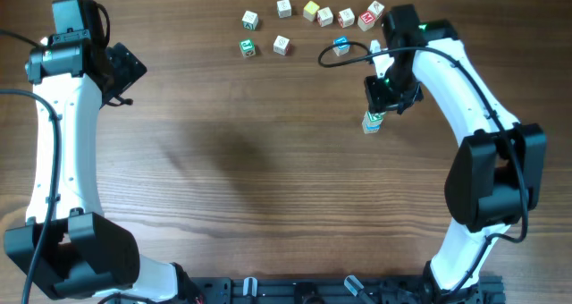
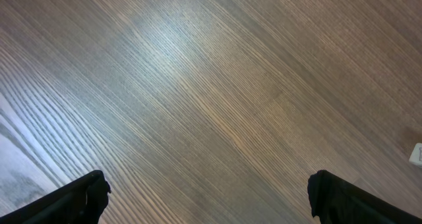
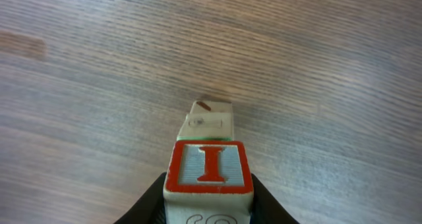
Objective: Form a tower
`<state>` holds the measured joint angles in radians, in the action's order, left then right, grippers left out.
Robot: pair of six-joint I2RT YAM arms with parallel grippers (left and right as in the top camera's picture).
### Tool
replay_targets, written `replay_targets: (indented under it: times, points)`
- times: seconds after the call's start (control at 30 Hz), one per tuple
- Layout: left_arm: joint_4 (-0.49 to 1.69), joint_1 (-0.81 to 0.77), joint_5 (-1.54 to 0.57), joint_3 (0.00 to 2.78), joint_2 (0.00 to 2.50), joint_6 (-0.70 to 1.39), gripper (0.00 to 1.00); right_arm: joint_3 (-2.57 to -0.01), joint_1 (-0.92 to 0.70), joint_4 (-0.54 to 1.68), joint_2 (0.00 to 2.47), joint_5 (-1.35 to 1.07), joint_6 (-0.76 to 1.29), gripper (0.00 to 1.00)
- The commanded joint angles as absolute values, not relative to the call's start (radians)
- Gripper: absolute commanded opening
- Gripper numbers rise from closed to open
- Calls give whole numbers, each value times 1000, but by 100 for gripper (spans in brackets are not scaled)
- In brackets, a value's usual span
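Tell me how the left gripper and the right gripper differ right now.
The left gripper stands wide open with nothing between its fingers; the right gripper is shut on a cube with a red I. The left gripper hangs over bare table at the left; the right gripper is close to the tower, near the loose cubes. Both are black two-finger grippers on white arms.
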<state>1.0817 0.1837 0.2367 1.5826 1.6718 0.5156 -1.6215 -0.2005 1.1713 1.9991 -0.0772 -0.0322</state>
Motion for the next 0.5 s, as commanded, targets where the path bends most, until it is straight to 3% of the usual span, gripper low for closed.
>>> replay_targets:
  times: [0.0, 0.17, 0.27, 0.47]
  points:
    - [1082, 187, 235, 1577, 1681, 532, 100, -1591, -227, 1152, 1997, -12, -38, 25]
    - [1082, 187, 235, 1577, 1681, 532, 100, -1591, -239, 1148, 1997, 12, -24, 26]
    - [1082, 187, 236, 1577, 1681, 532, 100, -1591, -239, 1153, 1997, 12, -23, 36]
    - [1082, 187, 236, 1577, 1681, 532, 100, -1591, -239, 1154, 1997, 8, -23, 43]
